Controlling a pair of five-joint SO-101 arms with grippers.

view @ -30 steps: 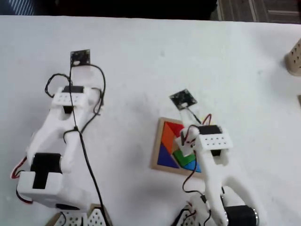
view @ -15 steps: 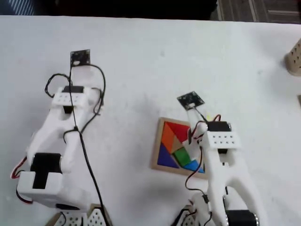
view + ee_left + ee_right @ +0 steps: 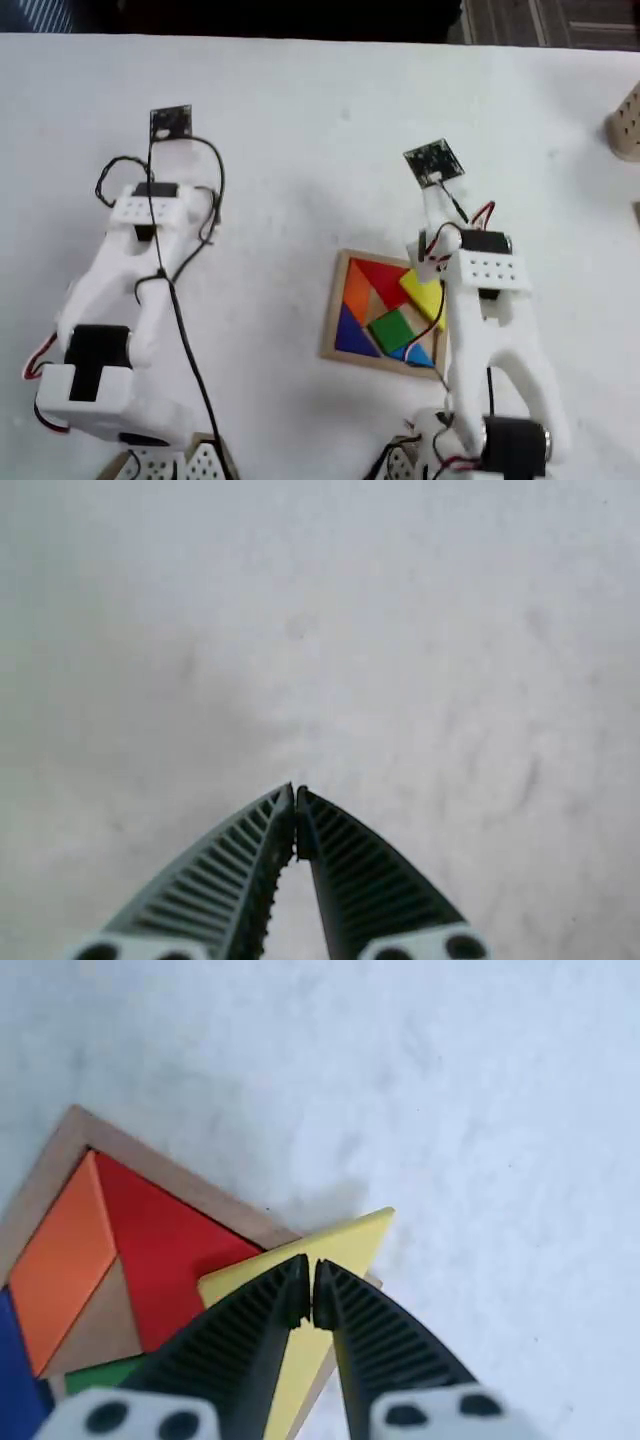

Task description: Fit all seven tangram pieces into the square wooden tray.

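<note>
My right pincer [image 3: 310, 1295] has its jaws drawn together, tip against tip, and hangs right over the yellow triangle [image 3: 350, 1245]. From the wrist view I cannot say for certain whether the tips press on that piece or only hover just above it. The yellow triangle lies askew across one corner of the square wooden tray [image 3: 52, 1175]. One point pokes out past the rim over the white table [image 3: 400, 630], so it is not seated flat.

Inside the tray, the red triangle [image 3: 170, 1250] lies beside the yellow one, with the orange piece [image 3: 65, 1260] next to it along the rim. From the high view the green square [image 3: 392, 328] sits near the middle, the dark blue triangle [image 3: 350, 335] in a corner and a light blue piece [image 3: 415, 352] at the edge by my right arm.

My left pincer [image 3: 296, 825] is also closed, with nothing between its jaws. It hangs above bare table, well apart from the tray.
</note>
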